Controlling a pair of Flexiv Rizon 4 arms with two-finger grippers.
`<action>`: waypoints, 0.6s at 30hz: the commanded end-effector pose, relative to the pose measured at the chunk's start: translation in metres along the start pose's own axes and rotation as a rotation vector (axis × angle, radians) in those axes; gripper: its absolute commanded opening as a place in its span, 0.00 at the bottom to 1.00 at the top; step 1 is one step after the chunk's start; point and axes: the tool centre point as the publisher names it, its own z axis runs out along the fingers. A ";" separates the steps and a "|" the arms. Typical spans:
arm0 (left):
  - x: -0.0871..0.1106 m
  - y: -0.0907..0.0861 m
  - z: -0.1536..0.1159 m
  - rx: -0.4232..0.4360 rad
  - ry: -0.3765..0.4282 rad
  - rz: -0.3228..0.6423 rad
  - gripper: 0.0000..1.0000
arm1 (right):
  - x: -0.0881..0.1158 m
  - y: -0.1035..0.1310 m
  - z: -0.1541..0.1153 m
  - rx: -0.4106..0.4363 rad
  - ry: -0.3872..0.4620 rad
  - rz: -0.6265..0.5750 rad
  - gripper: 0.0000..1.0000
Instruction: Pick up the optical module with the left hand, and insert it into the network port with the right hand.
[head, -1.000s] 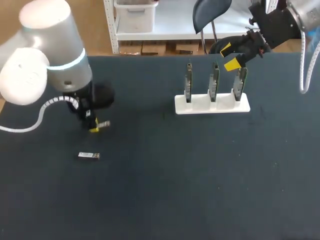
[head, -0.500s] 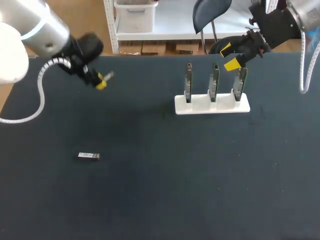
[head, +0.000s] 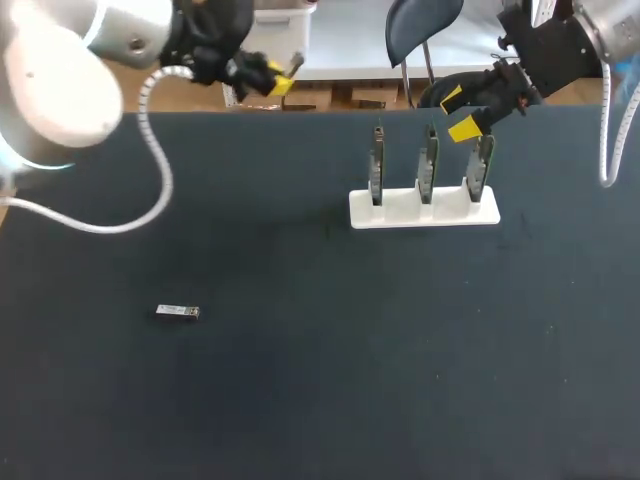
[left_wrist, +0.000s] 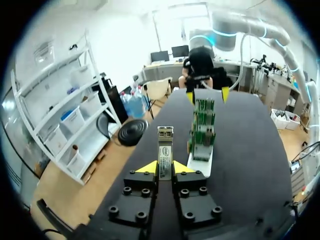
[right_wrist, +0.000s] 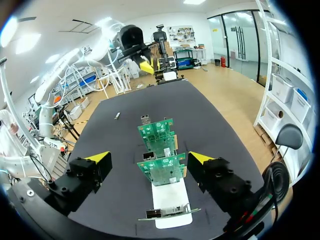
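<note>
A slim silver optical module (left_wrist: 165, 144) stands out between the yellow tips of my left gripper (left_wrist: 164, 168), which is shut on it. In the head view that gripper (head: 281, 79) hangs high over the table's back edge, left of the middle, with the module (head: 295, 64) pointing right. Three green boards with network ports (head: 427, 165) stand upright in a white rack (head: 424, 212) at the back right. My right gripper (head: 458, 114) is open above the rack's right end, and the boards (right_wrist: 161, 170) stand below its fingers without touching them.
A second optical module (head: 178, 312) lies flat on the dark table (head: 350, 360) at the left, also seen far ahead in the right wrist view (right_wrist: 117, 115). From the left wrist, the rack's boards (left_wrist: 202, 130) stand just ahead with my right gripper (left_wrist: 206, 96) beyond them.
My left arm has risen from low over the table's left side and swung back and right, carrying the module. The right arm and the module on the table have stayed put.
</note>
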 end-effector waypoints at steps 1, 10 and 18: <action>-0.023 -0.006 0.019 0.014 -0.197 0.028 0.00 | 0.000 0.002 0.000 0.005 0.000 -0.001 1.00; -0.073 -0.036 0.047 0.115 -0.321 0.085 0.00 | 0.000 0.002 0.000 0.005 0.000 -0.001 1.00; -0.097 -0.057 0.068 0.194 -0.395 0.081 0.00 | 0.000 0.002 0.000 0.005 0.000 -0.001 1.00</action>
